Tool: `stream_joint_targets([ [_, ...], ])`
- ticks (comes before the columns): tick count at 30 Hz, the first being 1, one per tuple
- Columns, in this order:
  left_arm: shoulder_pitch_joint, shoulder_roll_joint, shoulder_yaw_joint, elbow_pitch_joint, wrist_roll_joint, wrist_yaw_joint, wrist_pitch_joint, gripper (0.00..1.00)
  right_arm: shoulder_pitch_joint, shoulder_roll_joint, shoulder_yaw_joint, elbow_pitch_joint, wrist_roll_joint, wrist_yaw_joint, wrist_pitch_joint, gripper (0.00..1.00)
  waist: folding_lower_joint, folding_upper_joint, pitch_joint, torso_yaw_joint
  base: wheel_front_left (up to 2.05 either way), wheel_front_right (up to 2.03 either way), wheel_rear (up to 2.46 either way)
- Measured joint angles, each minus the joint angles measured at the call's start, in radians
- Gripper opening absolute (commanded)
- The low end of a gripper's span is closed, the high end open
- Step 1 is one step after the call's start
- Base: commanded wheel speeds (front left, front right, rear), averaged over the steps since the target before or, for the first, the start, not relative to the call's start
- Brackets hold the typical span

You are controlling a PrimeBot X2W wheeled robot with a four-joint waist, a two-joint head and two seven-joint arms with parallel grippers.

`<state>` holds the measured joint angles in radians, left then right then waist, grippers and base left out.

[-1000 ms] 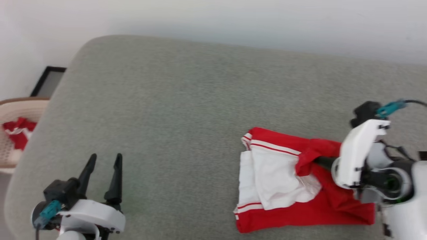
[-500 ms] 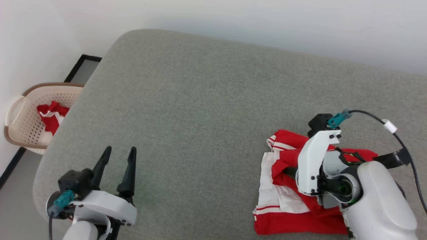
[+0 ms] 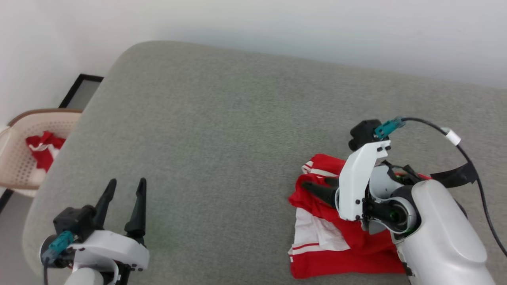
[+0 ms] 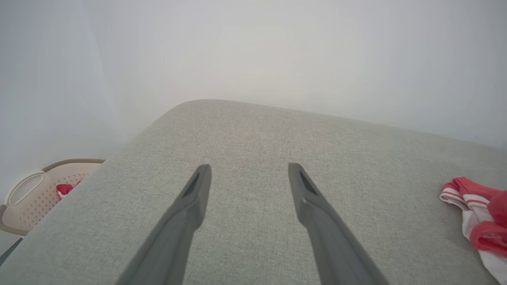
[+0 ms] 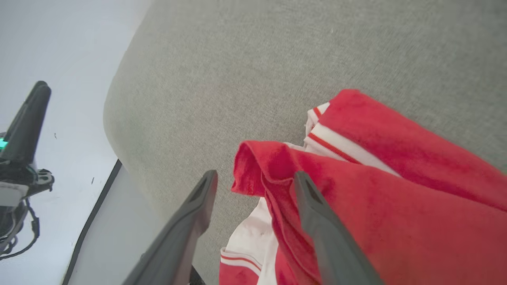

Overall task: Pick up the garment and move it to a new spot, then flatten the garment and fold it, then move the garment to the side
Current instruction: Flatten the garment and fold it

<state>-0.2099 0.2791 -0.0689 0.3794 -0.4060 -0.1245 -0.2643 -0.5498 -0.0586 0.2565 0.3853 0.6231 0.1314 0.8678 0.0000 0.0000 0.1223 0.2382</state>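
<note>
Nearest to you, the left gripper (image 3: 126,182) hovers over the near left corner of the grey padded surface (image 3: 222,130). Its two dark fingers are spread wide, with nothing between them. On the near right, your right gripper (image 5: 256,174) points left over the garment (image 3: 348,261). Its fingers are spread too. In the right wrist view a raised red fold of the cloth lies in the gap between them, and they do not pinch it.

The garment rests in a loose, roughly folded heap at the near right edge of the surface. It is red with white panels and red-and-white striped bands. The white parts show towards its left side, and the right arm covers part of it. A black cable (image 3: 471,158) with a teal plug loops over that arm.

The padded surface is a plain grey weave with rounded corners. From the garment it runs bare to the far edge and to the left corner.

Past the left edge, lower down, a pale perforated basket (image 3: 12,166) with a brown rim stands on the grey floor (image 3: 8,241). A small bunch of red-and-white cloth (image 3: 41,152) lies inside it. A dark strip (image 3: 91,77) runs along the foot of the plain white wall (image 3: 253,23), which closes off the far side.
</note>
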Motion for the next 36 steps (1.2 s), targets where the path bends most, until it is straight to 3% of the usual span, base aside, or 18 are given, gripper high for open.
stream_joint_targets([
  [10, 0.048, 0.026, 0.044, -0.015, 0.000, 0.000, 0.000, 1.00, 0.057, -0.128, 0.047, -0.204, 0.118, 0.000, -0.102, 1.00, 0.0000, 0.0000, -0.023, -0.093, 0.00, 0.00, 0.00],
  [16, 0.084, 0.041, 0.070, -0.025, 0.001, 0.001, 0.000, 1.00, 0.110, -0.220, 0.036, -0.253, 0.151, 0.000, -0.253, 1.00, 0.0000, 0.0000, -0.043, -0.162, 0.00, 0.00, 0.00],
  [25, 0.141, 0.056, 0.098, -0.039, 0.001, 0.010, 0.000, 1.00, 0.172, -0.338, 0.021, -0.231, 0.100, 0.000, -0.584, 1.00, 0.0000, 0.0000, -0.076, -0.260, 0.00, 0.00, 0.00],
  [36, 0.229, 0.063, 0.153, -0.086, 0.003, 0.019, 0.000, 1.00, 0.269, -0.407, -0.022, -0.110, 0.059, 0.000, -0.905, 1.00, -0.0001, 0.0000, -0.122, -0.336, 0.00, 0.00, 0.00],
])
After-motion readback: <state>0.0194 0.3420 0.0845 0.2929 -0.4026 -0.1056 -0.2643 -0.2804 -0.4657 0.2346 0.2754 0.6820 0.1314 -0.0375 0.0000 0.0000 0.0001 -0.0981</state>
